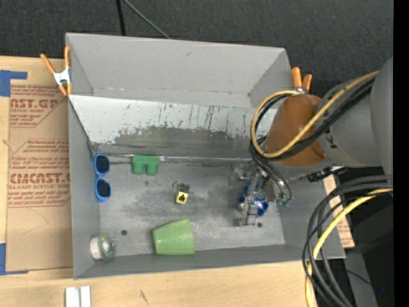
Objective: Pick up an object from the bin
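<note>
My gripper (248, 197) is low at the right end of the bin floor, under the orange wrist cover. Its fingers stand apart, open, one toward the back wall and one toward the front. Between them lies a small blue and white thing (255, 201), with some green at its right side; the fingers do not visibly press on it. To the left, a small yellow and black piece (181, 196) rests in the middle of the floor. A light green cup (174, 238) lies on its side near the front wall.
A green block (145, 165) sits by the back wall at the left. Blue sunglasses (101, 177) lie along the left wall. A clear round thing (101, 247) is in the front left corner. The arm and cables cover the bin's right side.
</note>
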Controlling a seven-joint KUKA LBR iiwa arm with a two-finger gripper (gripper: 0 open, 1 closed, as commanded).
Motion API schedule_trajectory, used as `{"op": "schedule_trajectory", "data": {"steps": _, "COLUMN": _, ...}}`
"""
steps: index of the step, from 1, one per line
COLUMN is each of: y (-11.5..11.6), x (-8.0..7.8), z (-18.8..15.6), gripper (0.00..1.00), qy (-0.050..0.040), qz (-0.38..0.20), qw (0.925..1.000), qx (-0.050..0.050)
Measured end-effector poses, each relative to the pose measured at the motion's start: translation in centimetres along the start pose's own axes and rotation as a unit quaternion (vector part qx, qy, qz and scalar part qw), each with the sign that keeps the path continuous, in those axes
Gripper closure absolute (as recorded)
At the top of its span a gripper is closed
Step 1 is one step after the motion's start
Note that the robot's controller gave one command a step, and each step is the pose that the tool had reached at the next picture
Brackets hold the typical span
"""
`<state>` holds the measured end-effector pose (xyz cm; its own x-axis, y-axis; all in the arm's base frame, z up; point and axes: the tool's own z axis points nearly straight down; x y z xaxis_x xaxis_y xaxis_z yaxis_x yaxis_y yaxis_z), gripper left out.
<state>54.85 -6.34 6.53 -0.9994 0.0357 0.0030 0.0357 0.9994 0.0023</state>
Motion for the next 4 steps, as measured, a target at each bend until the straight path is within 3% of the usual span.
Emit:
{"op": "schedule_trajectory", "data": {"steps": 1, "y": -5.2, "x": 6.3, "z": -0.9, "gripper": 0.0, "qy": -0.0018, "qz": -0.053, "qw": 0.9986, "qx": 0.002}}
{"op": "schedule_trajectory", "data": {"steps": 2, "y": -4.8, "x": 6.2, "z": -0.9, "gripper": 1.0, "qy": -0.0011, "qz": -0.056, "qw": 0.9984, "qx": 0.0}}
{"op": "schedule_trajectory", "data": {"steps": 3, "y": -6.1, "x": 2.7, "z": -7.6, "gripper": 1.0, "qy": -0.0064, "qz": -0.08, "qw": 0.9968, "qx": 0.003}}
{"op": "schedule_trajectory", "data": {"steps": 4, "y": -6.0, "x": 3.0, "z": -7.2, "gripper": 0.0, "qy": -0.0022, "qz": -0.08, "qw": 0.9968, "qx": 0.001}}
